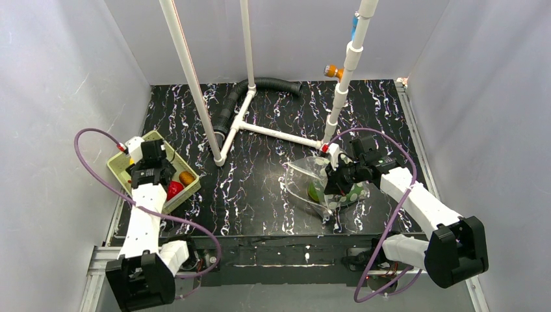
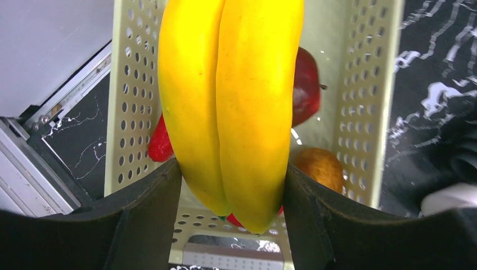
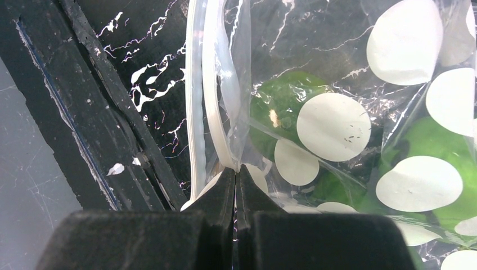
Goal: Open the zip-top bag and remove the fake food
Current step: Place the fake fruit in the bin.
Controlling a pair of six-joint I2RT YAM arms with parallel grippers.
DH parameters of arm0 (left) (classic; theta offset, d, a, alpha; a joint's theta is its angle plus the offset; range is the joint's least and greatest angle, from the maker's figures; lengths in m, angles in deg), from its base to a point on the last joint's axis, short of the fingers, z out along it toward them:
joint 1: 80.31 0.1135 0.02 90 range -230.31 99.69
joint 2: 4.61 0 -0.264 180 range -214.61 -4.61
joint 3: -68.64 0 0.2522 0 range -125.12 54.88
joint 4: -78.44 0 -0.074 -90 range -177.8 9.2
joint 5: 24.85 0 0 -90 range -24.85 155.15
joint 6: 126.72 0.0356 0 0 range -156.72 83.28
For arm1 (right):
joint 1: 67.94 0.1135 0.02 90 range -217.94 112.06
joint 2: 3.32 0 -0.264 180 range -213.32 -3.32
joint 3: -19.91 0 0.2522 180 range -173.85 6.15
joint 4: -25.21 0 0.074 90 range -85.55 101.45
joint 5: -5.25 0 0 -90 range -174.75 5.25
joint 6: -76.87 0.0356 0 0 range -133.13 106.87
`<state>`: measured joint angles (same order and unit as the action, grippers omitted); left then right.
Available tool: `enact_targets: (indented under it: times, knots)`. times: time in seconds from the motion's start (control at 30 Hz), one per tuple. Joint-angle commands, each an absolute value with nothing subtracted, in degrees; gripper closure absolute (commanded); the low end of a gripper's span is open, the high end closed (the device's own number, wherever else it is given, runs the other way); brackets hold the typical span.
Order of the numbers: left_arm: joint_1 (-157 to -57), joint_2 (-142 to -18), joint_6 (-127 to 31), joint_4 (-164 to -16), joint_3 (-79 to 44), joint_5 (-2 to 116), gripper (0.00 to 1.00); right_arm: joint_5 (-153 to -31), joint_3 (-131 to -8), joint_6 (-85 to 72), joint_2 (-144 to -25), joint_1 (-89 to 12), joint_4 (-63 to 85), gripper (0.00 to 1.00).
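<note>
My left gripper (image 2: pixel 230 185) is shut on the yellow banana (image 2: pixel 230 101) and holds it over the pale green perforated basket (image 2: pixel 365 101), seen at the left in the top view (image 1: pixel 123 170). In the basket lie a dark red round fruit (image 2: pixel 306 84), a red piece (image 2: pixel 160 143) and a brown-orange piece (image 2: pixel 320 167). My right gripper (image 3: pixel 236 171) is shut on the clear dotted zip-top bag (image 3: pixel 337 124) near its white zip strip (image 3: pixel 211 101). A green piece (image 3: pixel 281 101) lies inside the bag. In the top view the bag (image 1: pixel 312 185) lies at centre right, with my right gripper (image 1: pixel 331 179) on it.
A white pipe frame (image 1: pixel 260 127) and a black corrugated hose (image 1: pixel 260 88) stand at the back of the black marbled table. The table's front edge strip (image 3: pixel 84 95) runs just beside the bag. Grey walls close in both sides.
</note>
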<state>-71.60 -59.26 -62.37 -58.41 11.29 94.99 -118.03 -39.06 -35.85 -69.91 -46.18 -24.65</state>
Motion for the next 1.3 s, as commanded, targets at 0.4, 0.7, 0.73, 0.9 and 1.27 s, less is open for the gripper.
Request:
enact_targets:
  times: [0.4, 0.7, 0.73, 0.9, 1.27]
  knots:
    - [-65.16, -67.69, -68.11, -59.02, 8.81, 90.97, 0.02, -119.61, -41.29, -36.68, -68.36, -46.53, -25.09, 0.99]
    - [-65.15, -64.94, -65.75, -59.19, 8.70, 82.16, 0.02, -120.15, -41.35, -37.10, -68.58, -46.58, -25.42, 0.99]
    - [-65.14, -64.13, -65.20, -59.27, 8.85, 79.70, 0.02, -120.30, -41.37, -37.12, -68.62, -46.58, -25.54, 0.99]
    - [-65.12, -56.67, -62.76, -60.88, 11.56, 66.53, 0.02, -121.95, -41.64, -38.10, -68.90, -46.64, -26.52, 0.99]
    - [-65.22, -43.38, -64.93, -56.83, 17.27, 43.36, 0.02, -124.96, -42.52, -40.83, -69.33, -47.17, -29.36, 0.99]
